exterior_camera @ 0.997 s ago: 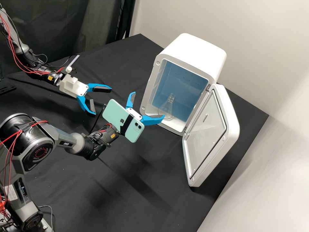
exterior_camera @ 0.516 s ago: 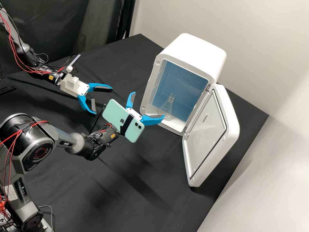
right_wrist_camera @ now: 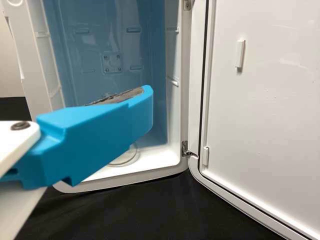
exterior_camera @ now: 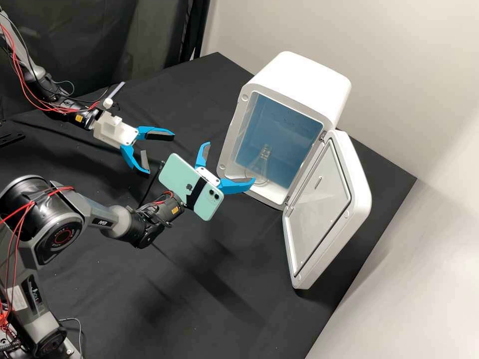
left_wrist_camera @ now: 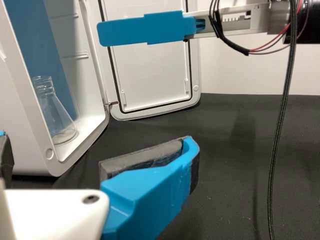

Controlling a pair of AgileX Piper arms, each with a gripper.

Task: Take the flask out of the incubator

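Plainly upright, the clear flask point(exterior_camera: 263, 158) stands on the floor of the incubator point(exterior_camera: 299, 85), at about 6 o'clock in its blue chamber, with neither arm touching it. The left wrist view gives it whole, neck and cone. In the right wrist view that arm's own blue finger point(right_wrist_camera: 95, 135) covers all but the rim of its base. The door point(exterior_camera: 324, 209) hangs wide open at 4 o'clock of the cabinet. The right pincer point(exterior_camera: 228, 162) hovers released at the opening's 7 o'clock corner, a mint-green phone point(exterior_camera: 192, 185) strapped just behind it. The left pincer point(exterior_camera: 158, 152), also released and holding nothing, hangs at its 9 o'clock, above the black table point(exterior_camera: 224, 289).
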